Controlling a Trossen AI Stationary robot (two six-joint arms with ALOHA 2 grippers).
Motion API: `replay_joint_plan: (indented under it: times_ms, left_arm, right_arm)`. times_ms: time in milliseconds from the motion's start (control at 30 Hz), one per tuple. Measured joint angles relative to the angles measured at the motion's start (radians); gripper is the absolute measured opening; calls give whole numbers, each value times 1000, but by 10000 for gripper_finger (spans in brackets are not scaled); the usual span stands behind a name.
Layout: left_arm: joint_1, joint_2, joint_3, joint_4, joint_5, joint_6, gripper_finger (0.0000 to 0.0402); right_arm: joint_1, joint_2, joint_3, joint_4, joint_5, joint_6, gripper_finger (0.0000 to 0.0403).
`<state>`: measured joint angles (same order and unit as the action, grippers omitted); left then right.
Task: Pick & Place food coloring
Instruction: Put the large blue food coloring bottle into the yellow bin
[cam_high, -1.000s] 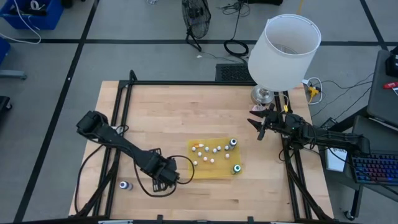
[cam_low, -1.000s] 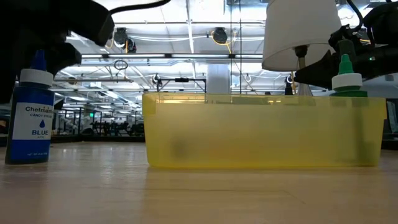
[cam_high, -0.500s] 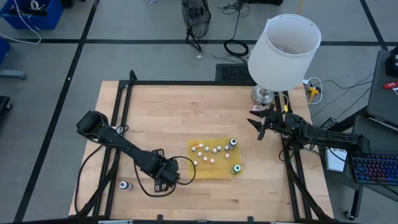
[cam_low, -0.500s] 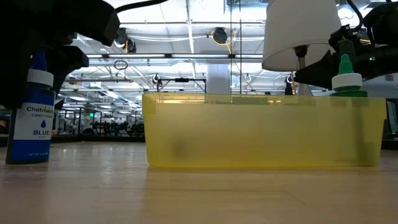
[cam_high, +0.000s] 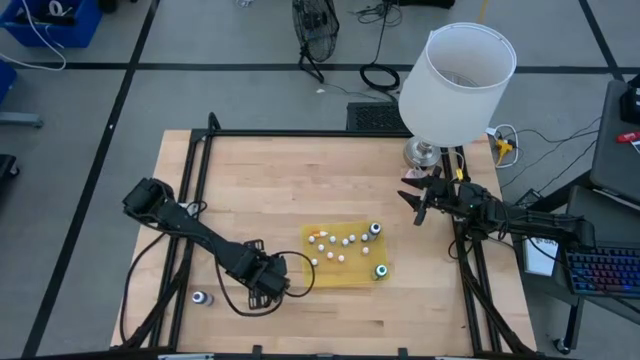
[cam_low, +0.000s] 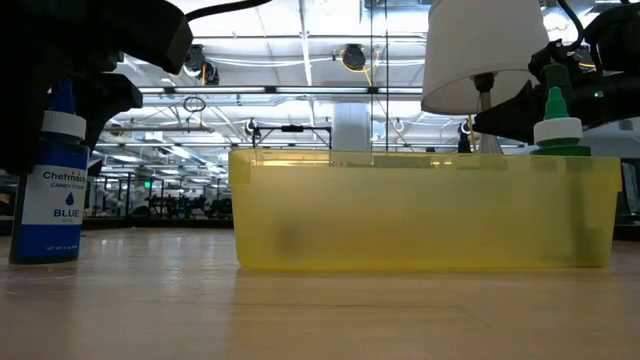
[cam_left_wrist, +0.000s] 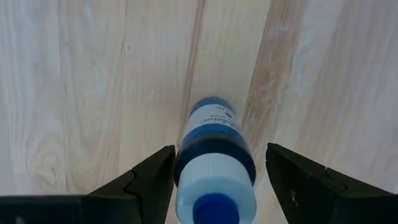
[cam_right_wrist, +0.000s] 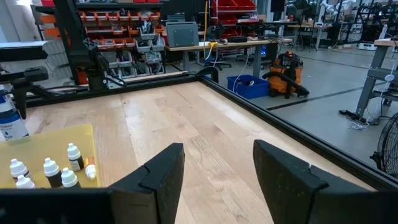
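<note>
Figure legend, read from the near table edge outward. At the lower left of the high view, you see one blue bottle (cam_high: 201, 298) standing alone on the table (cam_high: 270, 180), well apart from the yellow tray (cam_high: 352, 275). In the low view, a different bottle (cam_low: 52, 180) stands upright at the far left, its label reading BLUE.

Just to the right of the lone bottle in the high view, the left gripper (cam_high: 272, 285) hovers near the tray's left edge. In the left wrist view its fingers (cam_left_wrist: 149, 177) stand apart on either side of this other blue bottle (cam_left_wrist: 214, 162), not touching it: open, holding nothing.

At the lower centre, the tray already holds a cluster of small white-capped bottles (cam_high: 336, 247) and two larger teal-topped ones (cam_high: 381, 270). You may judge the task to be mostly done, with these two bottles still to be gripped and carried over.

At the right, below the lamp (cam_high: 455, 85), the right gripper (cam_high: 418, 198) waits above the table with its fingers (cam_right_wrist: 158, 174) parted and empty.
</note>
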<state>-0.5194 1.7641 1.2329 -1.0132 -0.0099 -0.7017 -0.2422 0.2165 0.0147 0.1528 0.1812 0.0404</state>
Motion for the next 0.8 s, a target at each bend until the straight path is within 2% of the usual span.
replay_joint_plan:
  times_ms: [667, 800]
  left_arm:
    - [0, 0, 0, 20, -17, -2, 250]
    - [0, 0, 0, 20, -17, -2, 233]
  right_arm:
    - [0, 0, 0, 0, 0, 0, 181]
    - [0, 0, 0, 0, 0, 0, 181]
